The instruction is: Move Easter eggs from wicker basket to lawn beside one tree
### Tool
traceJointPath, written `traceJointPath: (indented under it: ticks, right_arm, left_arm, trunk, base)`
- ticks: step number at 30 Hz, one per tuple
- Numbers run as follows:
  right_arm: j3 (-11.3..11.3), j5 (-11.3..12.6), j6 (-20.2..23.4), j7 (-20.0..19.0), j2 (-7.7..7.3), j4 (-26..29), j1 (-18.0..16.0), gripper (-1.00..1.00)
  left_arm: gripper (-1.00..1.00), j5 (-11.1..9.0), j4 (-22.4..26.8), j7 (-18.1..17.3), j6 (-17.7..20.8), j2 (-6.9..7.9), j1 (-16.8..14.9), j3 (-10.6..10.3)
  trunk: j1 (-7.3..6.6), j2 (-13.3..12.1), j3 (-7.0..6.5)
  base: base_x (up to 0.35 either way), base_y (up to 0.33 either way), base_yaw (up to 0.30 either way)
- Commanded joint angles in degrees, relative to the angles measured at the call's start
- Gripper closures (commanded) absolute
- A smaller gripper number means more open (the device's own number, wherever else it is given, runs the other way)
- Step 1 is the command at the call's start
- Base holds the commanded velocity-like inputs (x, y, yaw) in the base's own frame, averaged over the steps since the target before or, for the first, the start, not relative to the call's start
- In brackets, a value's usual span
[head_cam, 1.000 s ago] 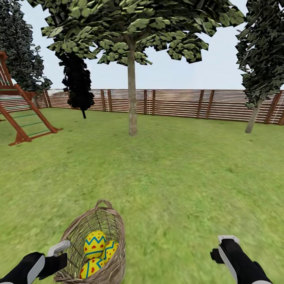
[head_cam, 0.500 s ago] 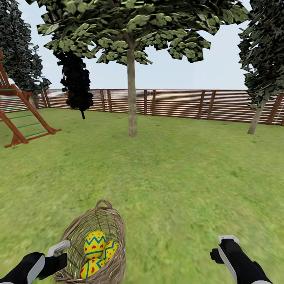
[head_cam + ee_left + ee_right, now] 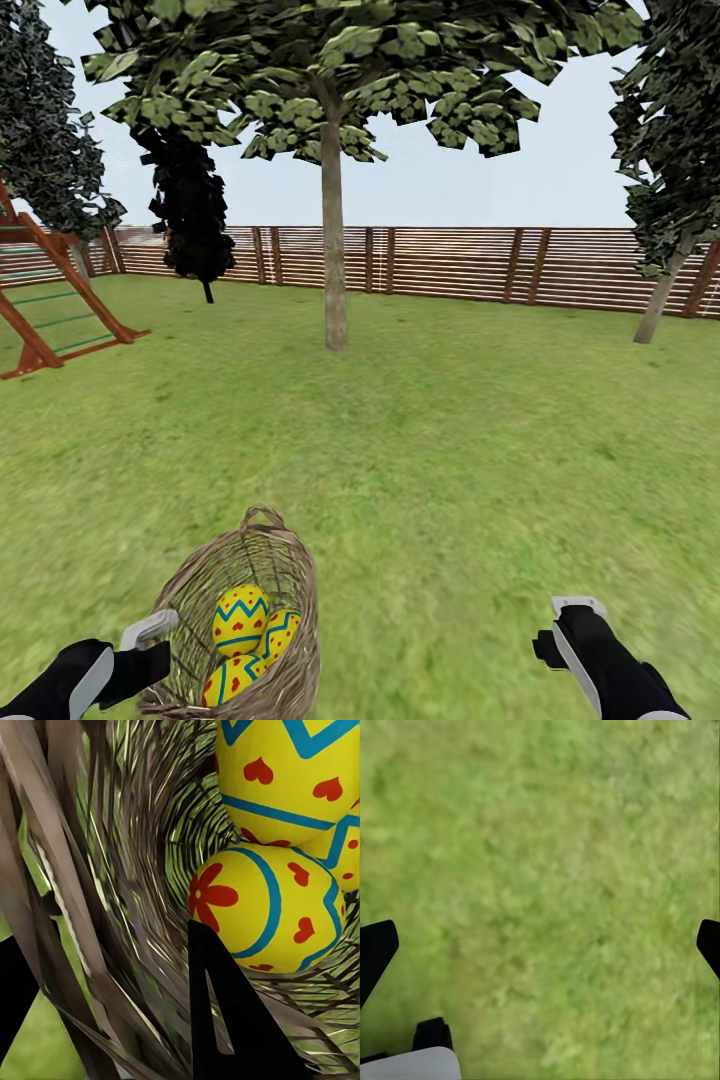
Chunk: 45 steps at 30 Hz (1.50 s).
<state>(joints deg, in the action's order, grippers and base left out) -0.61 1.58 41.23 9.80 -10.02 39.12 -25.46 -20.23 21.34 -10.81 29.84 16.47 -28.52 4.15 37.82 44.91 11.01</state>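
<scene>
From the head camera, the wicker basket point(image 3: 245, 625) hangs low in front of the robot over the lawn point(image 3: 450, 450), all three Easter eggs point(image 3: 240, 620) piled inside it, and the left gripper point(image 3: 150, 640) sits against its rim at the robot's left. The right gripper point(image 3: 570, 625) hovers over bare grass, well apart from the basket. Straight ahead stands the tree point(image 3: 334, 250) with the pale trunk, in front of the slatted fence point(image 3: 450, 262), with the almost black tree point(image 3: 195, 215) and a wooden play frame point(image 3: 50, 300) further left. The left wrist camera looks through the weave — one dark finger point(image 3: 225, 1020) inside the wall, the other outside, so the jaws are grasping the rim beside the nearest egg point(image 3: 262, 911). The right wrist camera sees blurred grass between widely parted fingertips point(image 3: 375, 949); those jaws are released. The carry probably goes best level and slow, stopping just beside the trunk so nothing rolls out.
</scene>
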Motion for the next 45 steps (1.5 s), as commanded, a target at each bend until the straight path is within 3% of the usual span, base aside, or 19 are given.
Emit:
traceJointPath:
  ticks: [1, 45]
  right_arm:
    - [0.0, 0.2, 0.3, 0.2, 0.00, 0.1, 0.0, -1.00]
    - [-0.1, 0.3, 0.3, 0.2, 0.00, 0.1, 0.0, -1.00]
  left_arm:
    - [1.00, -0.5, 0.1, -0.2, 0.5, -0.03, 0.0, 0.5]
    - [1.00, -0.6, 0.1, -0.2, 0.5, 0.06, 0.0, 0.6]
  trunk:
    - [0.05, 0.1, 0.08]
    - [0.05, 0.1, 0.08]
  base:
    - [0.329, 0.000, 0.000]
    - [0.329, 0.000, 0.000]
